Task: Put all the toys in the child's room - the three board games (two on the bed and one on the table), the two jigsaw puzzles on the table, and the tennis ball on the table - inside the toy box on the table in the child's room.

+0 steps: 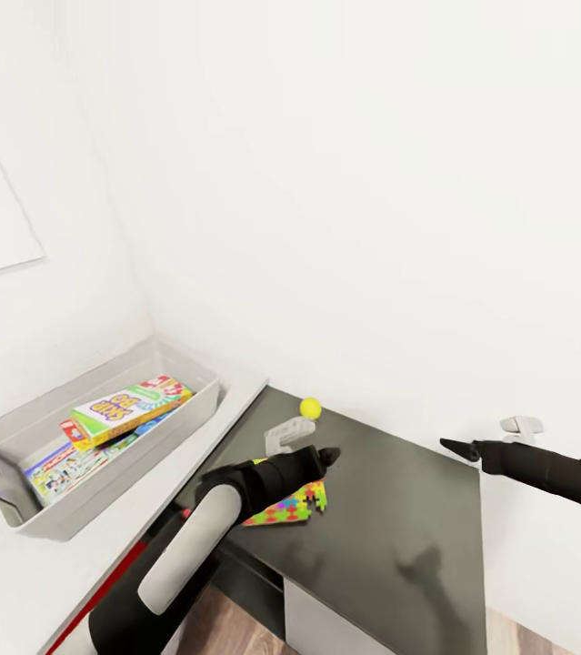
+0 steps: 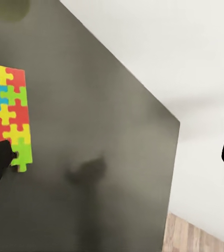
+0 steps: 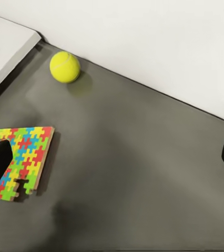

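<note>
The light grey toy box (image 1: 17, 518) stands on the table's light top at the left. Board games lie inside it, with the "SKIP BO" box (image 1: 131, 409) on top of a colourful one (image 1: 67, 466). On the dark wing lies a jigsaw puzzle (image 1: 295, 505) (image 2: 7, 115) (image 3: 25, 152), partly hidden by my left arm. The tennis ball (image 1: 310, 408) (image 3: 65, 66) rests near the wall. My left gripper (image 1: 325, 455) (image 2: 114, 163) is open just above the puzzle's edge. My right gripper (image 1: 454, 446) (image 3: 114, 160) hovers open over the wing, facing puzzle and ball.
The dark grey wing (image 1: 399, 528) ends at a front edge, with a white drawer front (image 1: 326, 628) and wood floor (image 1: 226, 628) below. The white wall runs close behind the ball. The light grey table top (image 1: 54, 582) stretches left in front of the toy box.
</note>
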### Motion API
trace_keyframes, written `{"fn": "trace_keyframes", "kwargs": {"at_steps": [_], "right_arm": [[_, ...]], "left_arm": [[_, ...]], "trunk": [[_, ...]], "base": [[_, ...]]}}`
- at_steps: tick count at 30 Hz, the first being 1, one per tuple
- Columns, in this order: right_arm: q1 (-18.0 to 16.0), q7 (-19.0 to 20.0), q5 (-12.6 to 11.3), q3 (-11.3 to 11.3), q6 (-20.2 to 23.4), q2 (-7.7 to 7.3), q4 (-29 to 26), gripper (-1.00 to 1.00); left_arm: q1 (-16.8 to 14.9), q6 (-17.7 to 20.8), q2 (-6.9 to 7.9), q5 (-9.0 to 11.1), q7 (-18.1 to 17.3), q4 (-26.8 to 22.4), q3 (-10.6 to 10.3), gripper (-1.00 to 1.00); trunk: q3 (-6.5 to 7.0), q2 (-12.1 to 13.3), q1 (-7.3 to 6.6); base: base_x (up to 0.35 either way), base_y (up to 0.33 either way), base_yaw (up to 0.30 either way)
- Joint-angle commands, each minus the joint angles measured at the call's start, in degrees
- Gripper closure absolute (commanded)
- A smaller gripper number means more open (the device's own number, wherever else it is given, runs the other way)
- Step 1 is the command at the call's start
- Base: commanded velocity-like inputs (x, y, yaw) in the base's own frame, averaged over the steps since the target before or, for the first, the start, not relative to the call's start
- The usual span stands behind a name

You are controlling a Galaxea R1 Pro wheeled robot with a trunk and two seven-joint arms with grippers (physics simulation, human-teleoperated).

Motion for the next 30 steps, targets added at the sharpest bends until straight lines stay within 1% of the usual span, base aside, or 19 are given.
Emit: {"fn": "trace_keyframes", "kwargs": {"at_steps": [1,3,4,7,8,11,12,16,20,26,28,30], "right_arm": [[-0.1,-1.2,-0.2,0.8,0.4,0.13,0.1,-1.00],[-0.1,-4.3,-0.2,2.0,0.4,0.72,0.2,-1.00],[-0.1,-4.3,-0.2,2.0,0.4,0.72,0.2,-1.00],[-0.1,-9.5,-0.2,3.1,0.3,2.24,0.3,-1.00],[-0.1,-9.5,-0.2,3.1,0.3,2.24,0.3,-1.00],[-0.1,-13.1,-0.3,3.6,0.3,3.92,0.4,-1.00],[-0.1,-13.1,-0.3,3.6,0.3,3.92,0.4,-1.00],[0.5,-15.2,-0.5,4.0,-0.1,5.05,1.0,-1.00],[1.1,-16.0,-0.5,4.1,-1.4,5.39,1.7,-1.00],[1.7,-16.3,-0.6,4.2,-3.7,5.49,2.1,-1.00],[1.1,-16.4,-0.7,3.9,-3.6,6.15,1.4,-1.00],[0.4,-16.3,-0.7,3.6,-3.5,6.79,1.2,-1.00]], "left_arm": [[0.4,-0.3,0.33,0.4,0.3,-0.1,0.4,-1.00],[1.4,-0.9,0.83,0.4,0.1,0.0,1.0,-1.00],[1.4,-0.9,0.83,0.4,0.1,0.0,1.0,-1.00],[3.0,-1.4,1.86,-0.2,-0.3,0.1,1.8,-1.00],[3.0,-1.4,1.86,-0.2,-0.3,0.1,1.8,-1.00],[4.3,-1.8,3.24,-1.2,-0.5,0.2,3.1,-1.00],[4.3,-1.8,3.24,-1.2,-0.5,0.2,3.1,-1.00],[6.2,-2.9,4.22,-1.9,-0.6,0.1,5.0,-1.00],[7.0,-3.5,4.53,-2.1,-0.6,0.1,5.8,-1.00],[7.5,-3.8,4.49,-2.3,-0.7,0.1,6.2,-1.00],[6.9,-4.2,3.83,-1.6,-0.6,-0.2,6.8,-1.00],[6.2,-4.1,4.00,-1.2,-0.8,-0.2,7.5,-1.00]], "trunk": [[0.03,0.0,0.00],[0.22,0.0,0.00],[0.31,0.0,0.00],[0.57,0.0,0.00],[0.66,0.0,0.00],[0.84,0.0,0.00],[0.89,0.0,0.00],[1.00,0.0,0.00],[1.06,0.0,0.00],[1.10,0.0,0.00],[1.09,0.0,0.00],[1.09,0.0,0.00]], "base": [[0.000,0.000,-0.067],[0.000,0.000,-0.067],[0.000,0.000,-0.067],[0.000,0.000,-0.054],[0.000,0.000,-0.044],[0.000,0.000,-0.029],[0.000,0.000,-0.022],[0.000,0.000,-0.013],[0.000,0.000,-0.007],[0.000,0.000,-0.003],[0.000,0.000,0.000],[0.000,0.000,0.000]]}}
